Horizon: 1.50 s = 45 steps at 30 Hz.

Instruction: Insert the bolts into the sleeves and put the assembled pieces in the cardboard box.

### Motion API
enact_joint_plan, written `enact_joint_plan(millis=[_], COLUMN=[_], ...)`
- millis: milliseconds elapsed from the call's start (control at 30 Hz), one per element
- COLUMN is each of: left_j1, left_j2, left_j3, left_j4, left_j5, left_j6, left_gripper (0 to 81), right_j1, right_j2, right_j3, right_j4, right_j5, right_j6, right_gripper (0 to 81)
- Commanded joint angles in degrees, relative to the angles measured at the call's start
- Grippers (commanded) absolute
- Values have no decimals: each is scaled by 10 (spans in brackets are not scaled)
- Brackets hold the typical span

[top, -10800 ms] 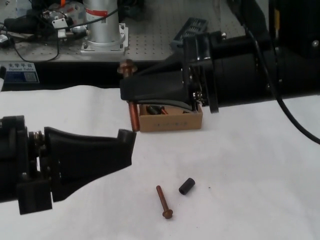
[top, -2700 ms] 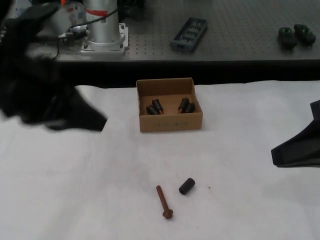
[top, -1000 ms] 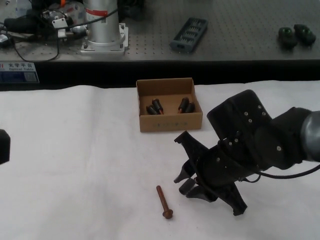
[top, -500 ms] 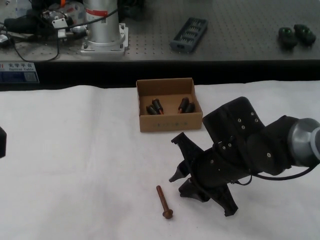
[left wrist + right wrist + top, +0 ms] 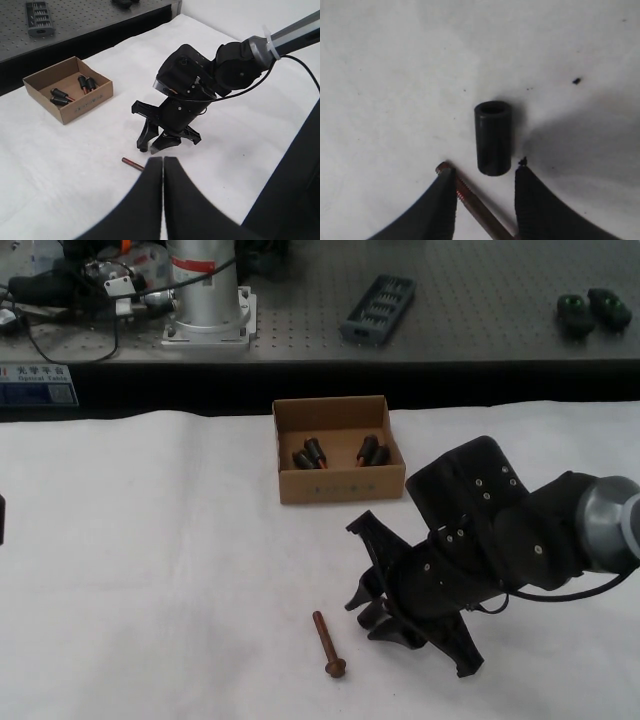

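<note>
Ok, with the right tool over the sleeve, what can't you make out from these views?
High view: sleeve hidden by the right tool.
Right wrist view: bolt runs off the edge, head cut off.
Left wrist view: most of the bolt hidden behind the left tool.
Cardboard box: pieces too small to judge seating.

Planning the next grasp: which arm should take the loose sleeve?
Right. Its gripper is open and lined up on the sleeve, one finger on each side of the sleeve's end. The left gripper is shut and well back from it.
</note>
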Motion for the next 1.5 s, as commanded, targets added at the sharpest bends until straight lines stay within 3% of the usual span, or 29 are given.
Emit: enact_joint_plan(millis=[0, 267, 1167, 1467], left_j1=[0, 0, 0, 0], left_j2=[0, 0, 15, 15], left_j3=[-1, -1, -1, -1], left_j4=[-5, -5, -7, -8], left_j5=[-4, -4, -4, -4], left_j6=[2, 2, 17, 17], left_gripper=[7, 7, 7, 7], right_j1=[-5, -24, -23, -16], right_j2=[5, 5, 13, 49], right_j3=[-5, -5, -21, -53], right_j4=[14, 14, -4, 22], right_j5=[10, 16, 16, -23], right_j6=[-8, -9, 21, 16], right_gripper=[295, 295, 295, 295])
